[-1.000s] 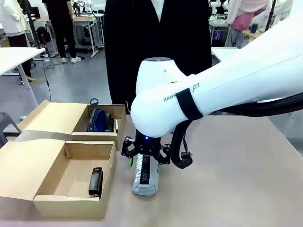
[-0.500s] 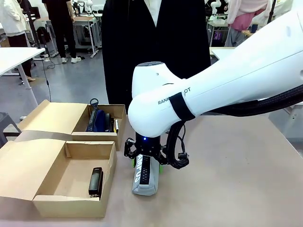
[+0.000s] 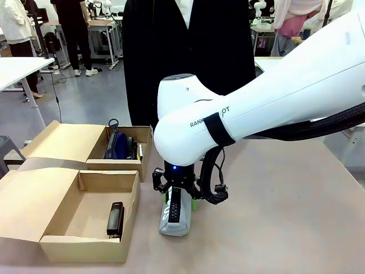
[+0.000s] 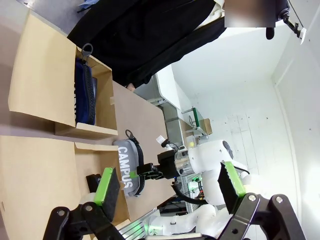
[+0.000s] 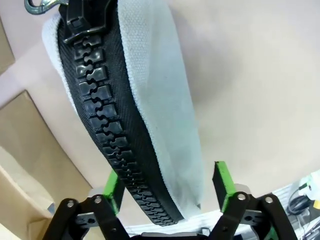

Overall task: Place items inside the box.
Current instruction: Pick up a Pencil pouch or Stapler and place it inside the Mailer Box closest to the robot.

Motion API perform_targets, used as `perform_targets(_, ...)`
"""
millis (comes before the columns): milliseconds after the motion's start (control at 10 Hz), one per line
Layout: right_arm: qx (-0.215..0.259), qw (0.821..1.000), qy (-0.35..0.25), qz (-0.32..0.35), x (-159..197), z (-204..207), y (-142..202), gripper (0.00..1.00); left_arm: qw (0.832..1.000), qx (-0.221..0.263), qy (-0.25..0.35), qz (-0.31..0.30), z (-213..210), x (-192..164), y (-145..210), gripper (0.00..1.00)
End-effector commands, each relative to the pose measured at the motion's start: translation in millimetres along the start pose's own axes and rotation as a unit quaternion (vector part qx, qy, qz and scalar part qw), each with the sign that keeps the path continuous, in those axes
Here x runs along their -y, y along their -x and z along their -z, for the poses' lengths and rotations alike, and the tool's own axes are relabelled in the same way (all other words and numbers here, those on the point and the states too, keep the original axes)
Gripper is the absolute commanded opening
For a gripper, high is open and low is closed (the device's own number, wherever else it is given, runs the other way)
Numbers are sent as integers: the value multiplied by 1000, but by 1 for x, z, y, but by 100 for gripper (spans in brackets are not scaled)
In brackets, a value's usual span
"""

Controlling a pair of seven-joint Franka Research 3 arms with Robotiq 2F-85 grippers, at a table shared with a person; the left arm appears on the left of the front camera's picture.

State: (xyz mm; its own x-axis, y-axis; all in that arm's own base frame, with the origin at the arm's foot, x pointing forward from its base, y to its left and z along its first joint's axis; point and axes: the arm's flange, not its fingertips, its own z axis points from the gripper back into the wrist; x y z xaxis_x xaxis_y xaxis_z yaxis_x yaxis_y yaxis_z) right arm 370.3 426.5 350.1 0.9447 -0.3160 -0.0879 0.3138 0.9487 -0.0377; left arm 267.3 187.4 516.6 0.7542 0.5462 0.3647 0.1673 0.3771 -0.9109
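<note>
The grey pencil case (image 3: 173,216) lies on the table just right of the near box (image 3: 80,249), its long axis running from my side toward the person, roughly parallel to the box wall. My right gripper (image 3: 178,194) is closing on it across its width near the far end, a green pad (image 5: 221,180) on each flank of the zip. So the move I expect is a lift, then a carry to my left over the wall, where a stapler (image 3: 116,220) already lies. My left gripper (image 4: 167,182) hangs spread and empty, farther off. The wrist hides the case's far end, and I cannot tell how firmly the pads will bite.
</note>
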Motion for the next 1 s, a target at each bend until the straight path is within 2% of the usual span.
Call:
perform_targets(0, 23, 1000, 15, 14, -6, -1, 1, 0, 1000, 6, 12, 9, 0, 0, 0, 100)
perform_targets(100, 24, 1000, 16, 14, -6, -1, 1, 34, 1000, 6, 12, 9, 0, 0, 0, 100)
perform_targets(200, 24, 999, 17, 12, -5, -1, 0, 0, 1000, 6, 12, 9, 0, 0, 0, 100)
perform_targets(900, 8, 1000, 6, 4, 10, -7, 1, 0, 1000, 6, 12, 9, 0, 0, 0, 100)
